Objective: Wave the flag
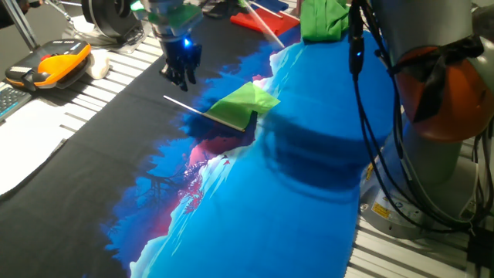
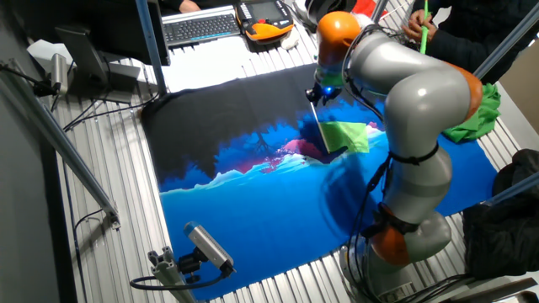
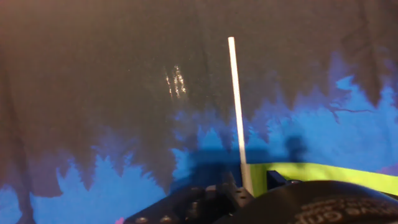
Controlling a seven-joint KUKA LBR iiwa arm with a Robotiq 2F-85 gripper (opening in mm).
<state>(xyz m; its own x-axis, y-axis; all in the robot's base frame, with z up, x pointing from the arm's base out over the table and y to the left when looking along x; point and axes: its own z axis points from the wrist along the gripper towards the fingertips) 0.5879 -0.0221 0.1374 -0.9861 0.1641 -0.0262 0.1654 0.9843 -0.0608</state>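
Flag (image 1: 245, 103) lies flat on the table (image 1: 46, 131), its white stick (image 3: 236, 106) pointing toward the hand (image 1: 180, 71), which hovers near the stick's bare end; it is partly open. A thin stick could roll or slip from a shallow pinch. No containers show.

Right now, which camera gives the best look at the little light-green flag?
One fixed view: the flag lies unobstructed, cloth and white stick both visible. The other fixed view shows its cloth beside the arm, the stick faint. The hand view shows mostly the stick and only a green strip.
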